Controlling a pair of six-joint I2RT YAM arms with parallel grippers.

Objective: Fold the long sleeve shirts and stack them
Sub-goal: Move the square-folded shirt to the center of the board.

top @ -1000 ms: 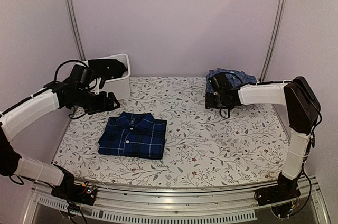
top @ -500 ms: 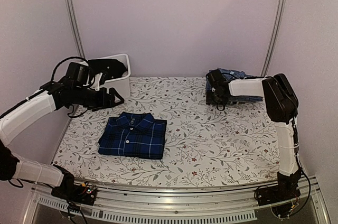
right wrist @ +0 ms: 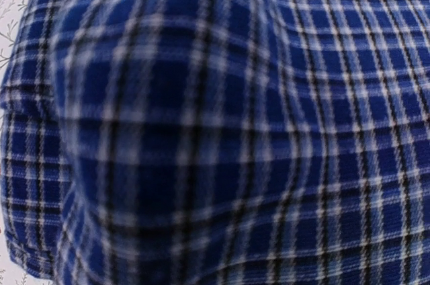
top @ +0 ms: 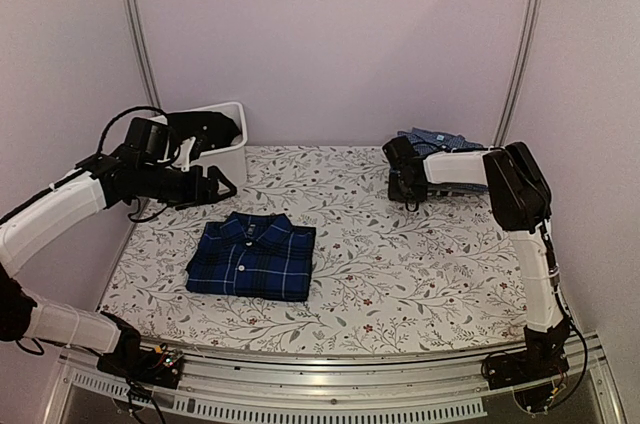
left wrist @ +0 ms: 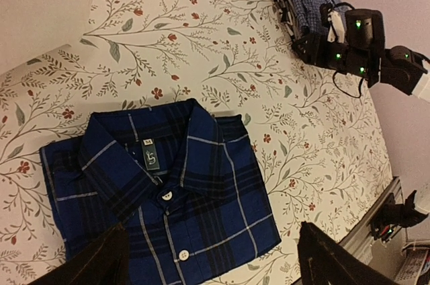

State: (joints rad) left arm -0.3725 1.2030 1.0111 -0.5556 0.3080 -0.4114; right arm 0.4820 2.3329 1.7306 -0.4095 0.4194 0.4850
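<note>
The navy and royal-blue plaid shirt [top: 252,257] lies folded, collar up, on the left of the floral table; it also shows in the left wrist view [left wrist: 161,191]. My left gripper [top: 215,187] hovers open and empty behind it, its fingers [left wrist: 336,265] spread wide. The lighter blue fine-checked shirt [top: 440,139] lies bunched at the back right corner. My right gripper [top: 402,182] is pressed up against its left edge. The checked cloth [right wrist: 269,130] fills the right wrist view and hides the fingers.
A white bin [top: 228,154] with something dark [top: 205,127] in it stands at the back left, just behind my left arm. Metal posts [top: 135,34] rise at both back corners. The right arm [top: 520,194] runs along the right edge.
My right arm has folded in, and its gripper has pushed a little left against the checked shirt. My left gripper shifted slightly to the right, then held still.
</note>
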